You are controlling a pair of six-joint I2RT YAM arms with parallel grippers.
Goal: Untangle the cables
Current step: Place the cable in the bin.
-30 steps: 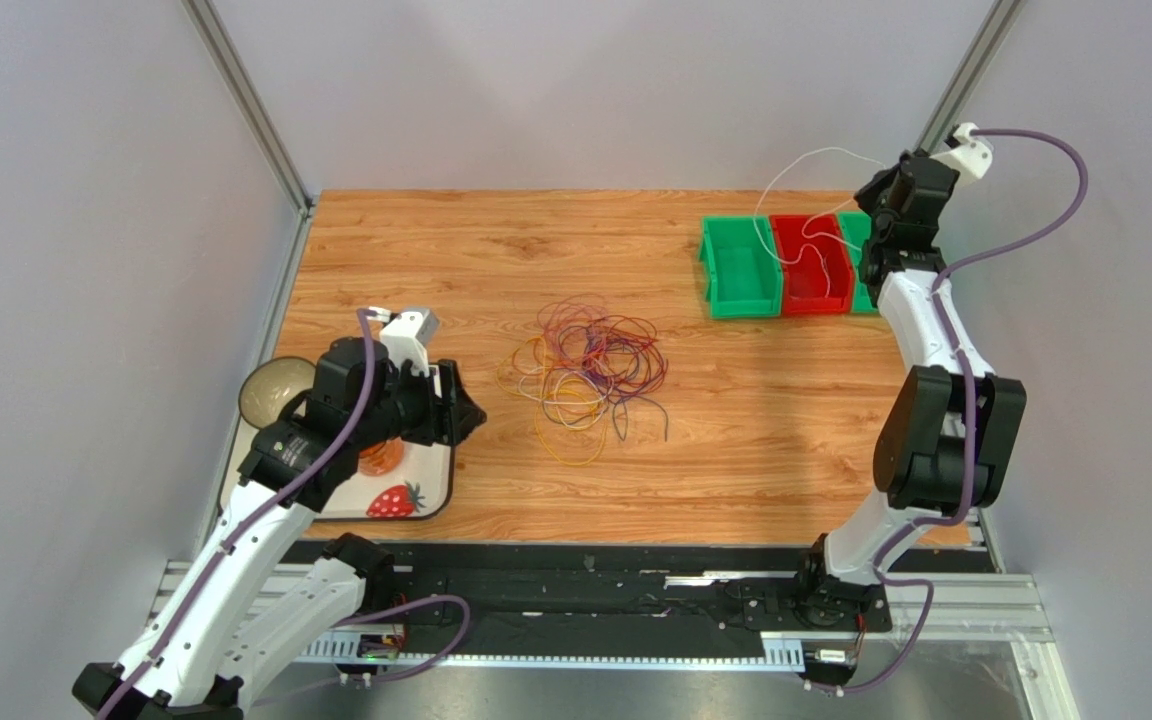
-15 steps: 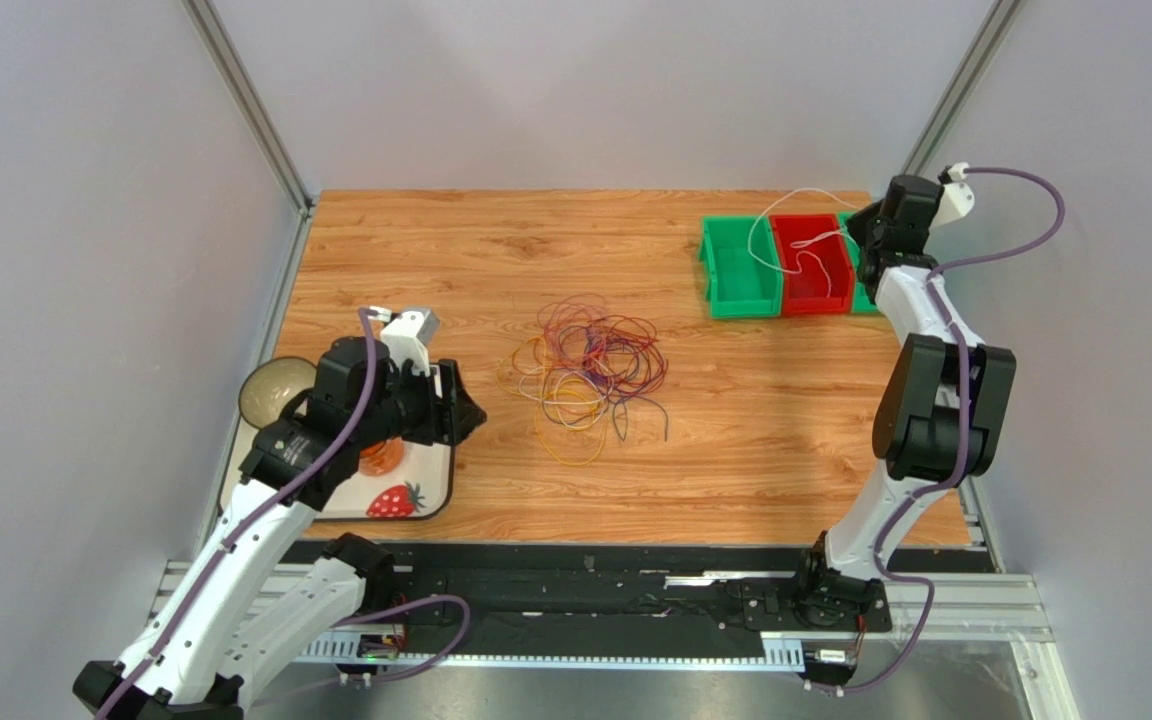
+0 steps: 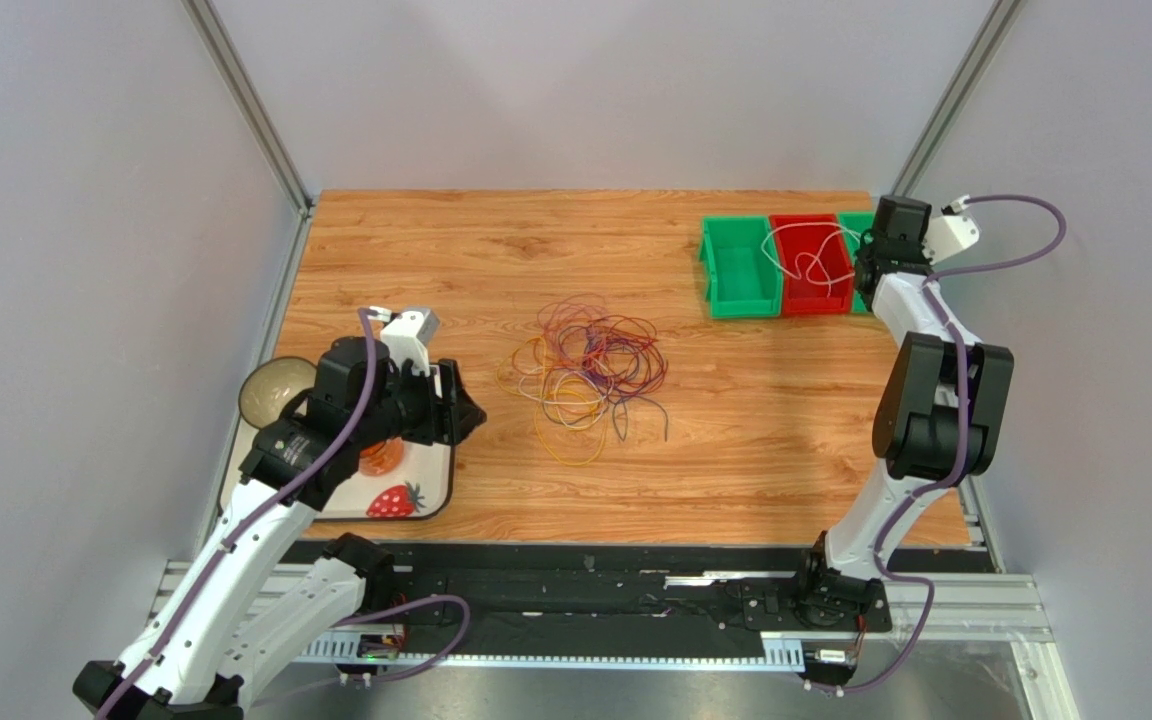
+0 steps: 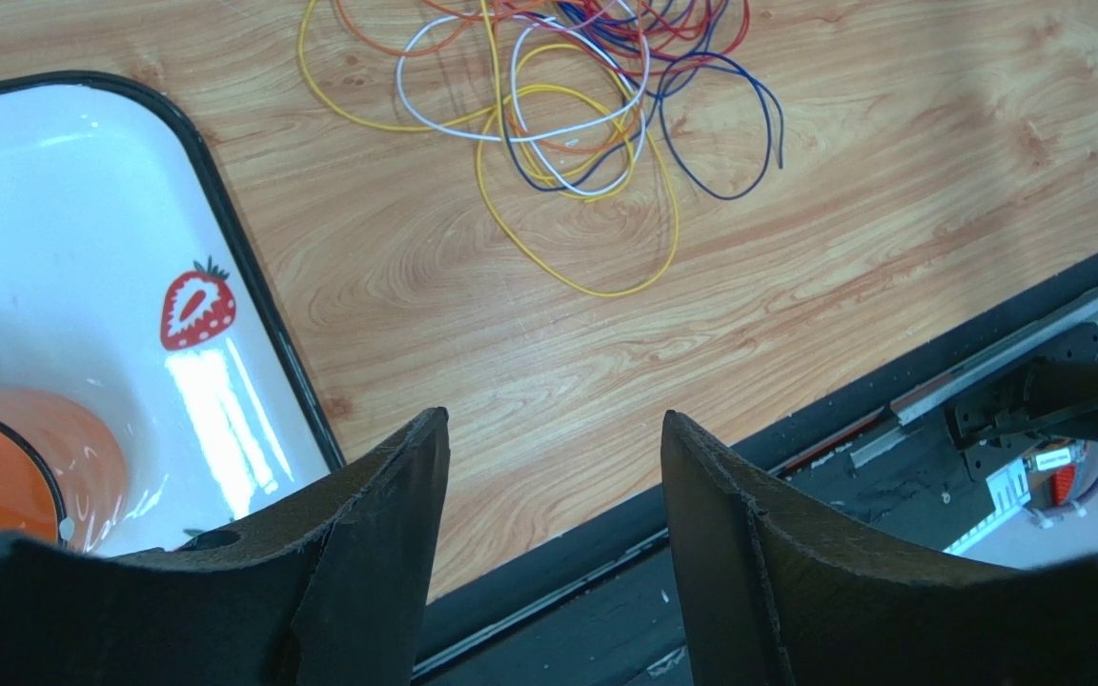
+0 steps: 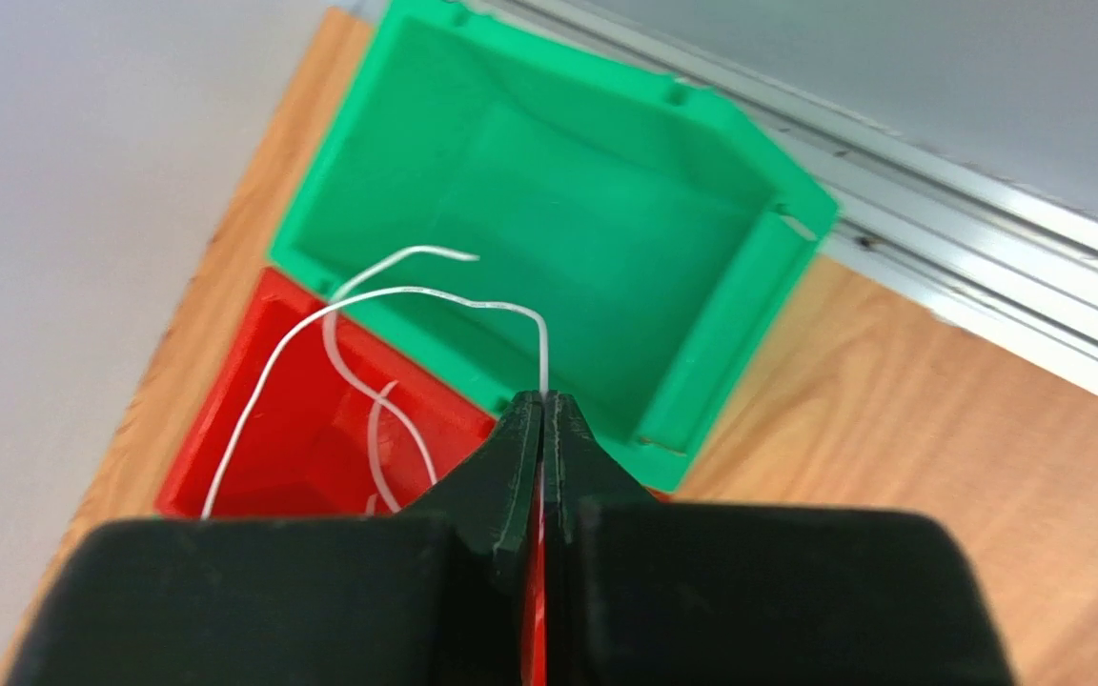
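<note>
Two grippers, two different pictures. My right gripper [image 5: 543,408] is pinched tight on one end of a white cable [image 5: 369,297]. Only my right wrist camera shows that pinch: the strand arches out of my fingertips above a green bin [image 5: 555,215] and trails down into the red bin [image 5: 297,429] beside it. From overhead the same strand is just a faint loop over the red bin, and my arm hides part of the green bin at that end of the row.

My left gripper [image 4: 548,458] stands wide and holds nothing. It hangs above the wooden table [image 4: 827,257], just beside the white tray [image 4: 54,229]. Its camera picks out the tray's strawberry print [image 4: 197,303] and an orange object [image 4: 11,458], which the overhead view mostly hides under my arm.

The other cables [image 3: 593,368] lie in a loose tangle mid-table, well apart from both grippers: yellow, white, red and dark blue loops.
</note>
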